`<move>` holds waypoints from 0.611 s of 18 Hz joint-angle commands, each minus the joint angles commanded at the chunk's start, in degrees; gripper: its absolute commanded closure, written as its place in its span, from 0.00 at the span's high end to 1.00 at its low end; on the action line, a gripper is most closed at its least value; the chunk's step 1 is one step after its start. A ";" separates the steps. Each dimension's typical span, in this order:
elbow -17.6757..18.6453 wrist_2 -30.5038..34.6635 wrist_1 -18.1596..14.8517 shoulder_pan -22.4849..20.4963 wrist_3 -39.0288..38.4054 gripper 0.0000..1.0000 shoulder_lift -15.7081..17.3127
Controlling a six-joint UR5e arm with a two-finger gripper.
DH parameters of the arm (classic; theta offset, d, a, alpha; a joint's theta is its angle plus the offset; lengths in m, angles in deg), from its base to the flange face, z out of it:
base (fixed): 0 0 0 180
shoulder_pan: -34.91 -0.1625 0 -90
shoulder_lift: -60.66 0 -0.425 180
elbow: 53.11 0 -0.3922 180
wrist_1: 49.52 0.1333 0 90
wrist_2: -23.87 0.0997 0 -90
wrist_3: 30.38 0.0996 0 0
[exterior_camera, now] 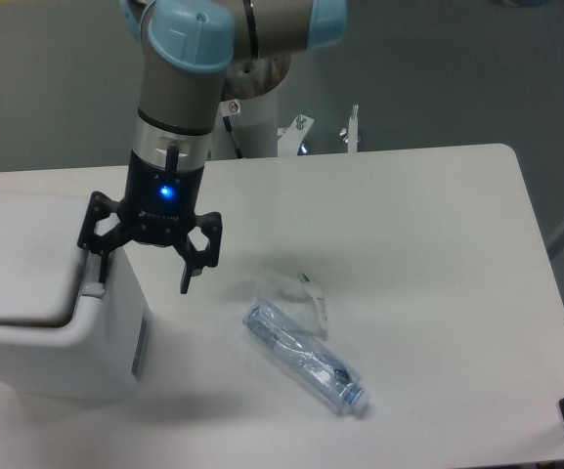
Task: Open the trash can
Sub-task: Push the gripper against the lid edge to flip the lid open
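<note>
Trash can (37, 332), white, boxy, rounded corners, flat lid, grey rim tab

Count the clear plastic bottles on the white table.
1. The clear plastic bottle lies on its side on the white table, right of the large white boxy trash can. Nothing suggests another hidden one.

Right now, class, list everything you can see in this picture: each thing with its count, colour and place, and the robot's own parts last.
trash can: one, white, left edge of the table, lid starting to open.
grey tab: one, on the can's right rim, under a gripper finger.
bottle: one, clear plastic, lying on its side near the table's front middle.
clear wrapper: one, just behind the bottle.
table: one, white.
arm: one, grey with light blue joints.
gripper: one, black, open, at the can's right rim.
</note>
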 joint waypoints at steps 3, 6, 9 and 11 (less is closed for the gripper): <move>0.09 0.00 0.00 0.00 0.09 1.00 0.00; 0.00 0.00 0.00 0.00 0.09 1.00 0.00; -0.61 0.09 0.00 0.00 0.26 1.00 0.00; -1.05 0.17 0.09 -0.09 0.70 1.00 -0.26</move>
